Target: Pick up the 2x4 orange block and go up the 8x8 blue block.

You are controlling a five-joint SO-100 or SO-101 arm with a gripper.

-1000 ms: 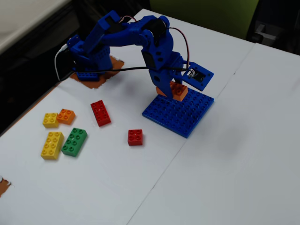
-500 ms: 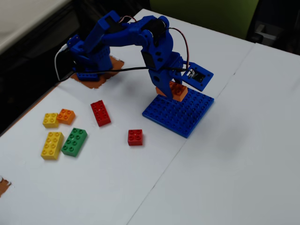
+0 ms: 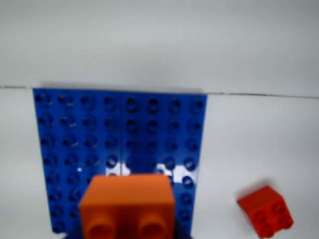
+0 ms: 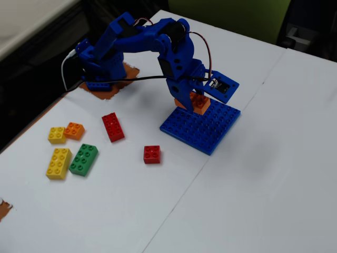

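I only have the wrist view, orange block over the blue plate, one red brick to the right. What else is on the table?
Observer: In the fixed view, a longer red brick lies left of the blue plate.
Operator: Anything further out?
Observer: Yes, a cluster: green brick, long yellow brick, small yellow brick, small orange brick.
Operator: Is my orange block held?
Observer: The gripper is shut on the orange block, at the plate's far edge.

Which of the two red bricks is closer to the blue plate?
The small square red brick, lying just off the near-left edge of the blue plate in the fixed view. The longer red brick sits farther left, nearer the yellow and green bricks.
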